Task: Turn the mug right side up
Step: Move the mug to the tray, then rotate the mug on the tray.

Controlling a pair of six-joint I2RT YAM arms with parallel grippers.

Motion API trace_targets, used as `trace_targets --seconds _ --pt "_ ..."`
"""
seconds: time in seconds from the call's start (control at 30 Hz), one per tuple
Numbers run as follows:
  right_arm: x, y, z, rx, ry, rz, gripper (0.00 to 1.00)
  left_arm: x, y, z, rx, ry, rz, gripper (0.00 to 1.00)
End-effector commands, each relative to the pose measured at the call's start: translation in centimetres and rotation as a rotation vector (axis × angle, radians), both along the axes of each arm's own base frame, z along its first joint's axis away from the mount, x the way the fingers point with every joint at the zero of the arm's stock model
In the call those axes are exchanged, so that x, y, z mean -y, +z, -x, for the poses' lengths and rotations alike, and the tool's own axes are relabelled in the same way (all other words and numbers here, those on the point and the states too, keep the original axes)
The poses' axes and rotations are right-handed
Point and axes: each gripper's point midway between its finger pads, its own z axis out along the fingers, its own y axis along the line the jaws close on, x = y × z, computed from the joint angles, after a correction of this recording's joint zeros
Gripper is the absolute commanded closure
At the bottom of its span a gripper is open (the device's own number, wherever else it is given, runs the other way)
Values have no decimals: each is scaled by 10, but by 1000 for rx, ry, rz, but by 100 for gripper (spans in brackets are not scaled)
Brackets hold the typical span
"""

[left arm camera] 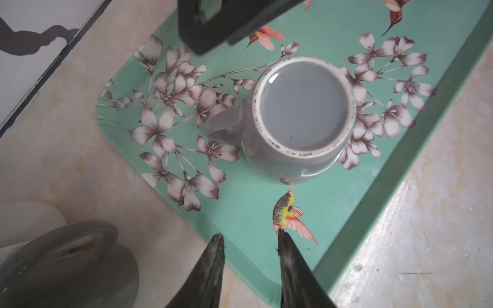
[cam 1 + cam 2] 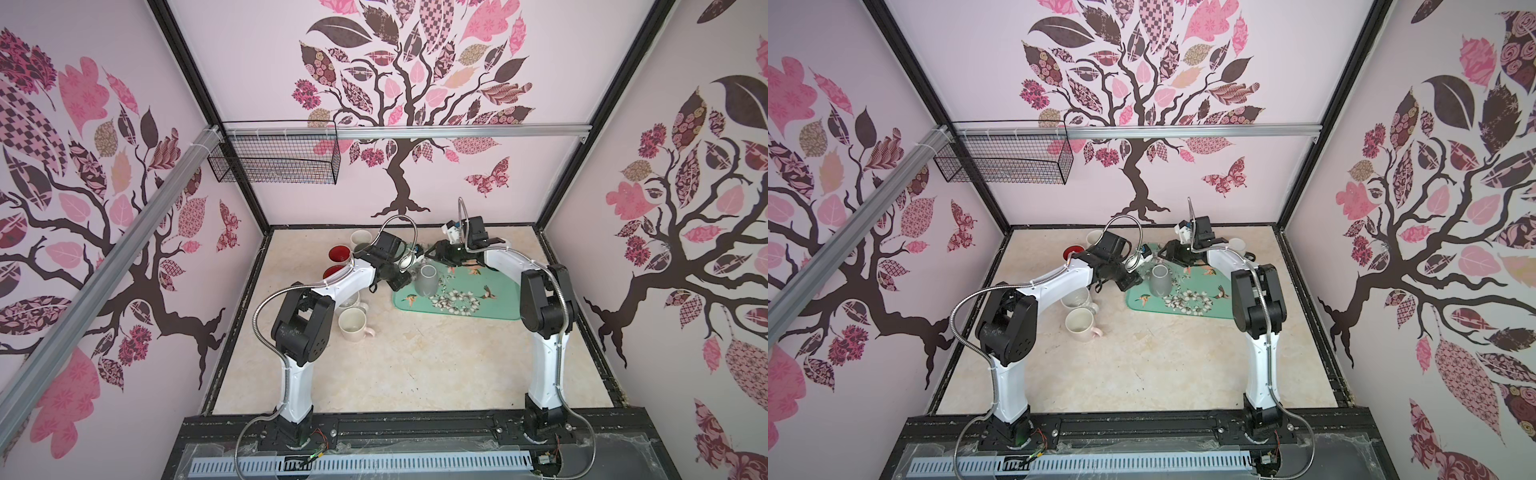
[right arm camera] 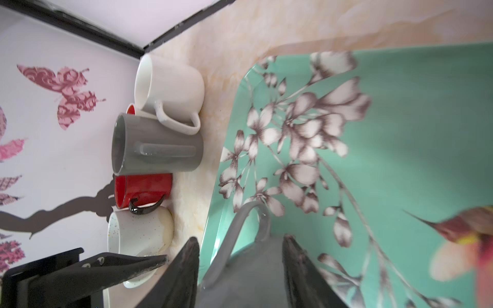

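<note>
A grey mug [image 2: 427, 281] [image 2: 1160, 283] stands upside down on the teal flowered tray [image 2: 503, 305] in both top views. The left wrist view looks down on the mug's [image 1: 304, 106] upturned base and its handle [image 1: 224, 122]. My left gripper [image 1: 250, 236] [image 2: 400, 284] hangs open over the tray's [image 1: 333, 213] near left corner, short of the mug, with nothing between its fingers. My right gripper [image 3: 240, 242] [image 2: 432, 257] hovers open just behind and above the mug. The grey body and handle [image 3: 241, 224] show blurred between its fingers.
Several upright mugs crowd the tabletop left of the tray: white [image 3: 170, 88], grey [image 3: 157, 144], red [image 3: 144, 189] and speckled cream [image 3: 138, 234]. A cream mug with a pink handle [image 2: 353, 326] stands nearer the front. A wire basket [image 2: 274, 160] hangs on the back wall.
</note>
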Motion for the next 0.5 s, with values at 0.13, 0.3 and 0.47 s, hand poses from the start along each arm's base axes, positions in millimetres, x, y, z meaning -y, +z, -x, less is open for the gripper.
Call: trace_targets --seconds 0.13,0.3,0.47 --pt "34 7 -11 9 -106 98 60 13 -10 1 -50 -3 49 72" --pt "25 -24 -7 -66 -59 121 69 27 -16 10 -54 -27 39 72" --pt "-3 -34 -4 -102 49 148 71 40 -16 15 -58 -2 85 71"
